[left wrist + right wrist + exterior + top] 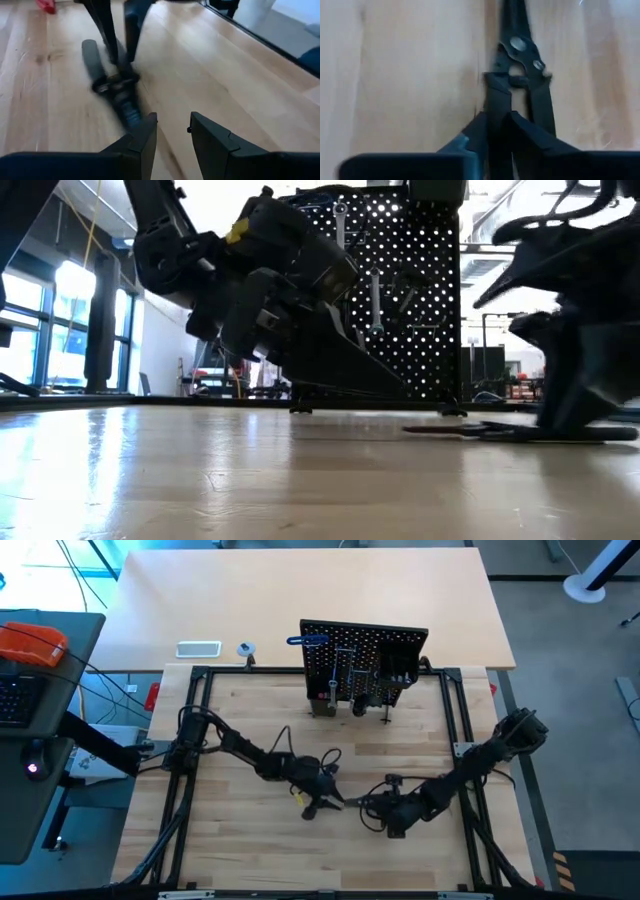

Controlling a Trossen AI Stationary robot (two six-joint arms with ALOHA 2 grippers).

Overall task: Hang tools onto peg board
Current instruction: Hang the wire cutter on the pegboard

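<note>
The black-handled pliers lie flat on the wooden table between my two grippers, nose toward the left one. My right gripper comes down on their handle end and is shut on one handle. My left gripper hovers open just off the pliers' nose, with nothing between its fingers. The peg board stands upright at the table's far side. A blue-handled key and silver wrenches hang on it. My right gripper pinches one handle of the pliers between its two fingers, a little behind the pivot. The other handle runs free outside the fingers. The fingers slant steeply down from the table's right side and lie along the handle. The pliers lie on the table.
A black frame rail borders the work surface on all sides. Beyond it, on the far tabletop, lie a white tray and a small tape roll. Bare wood lies near and left of the grippers.
</note>
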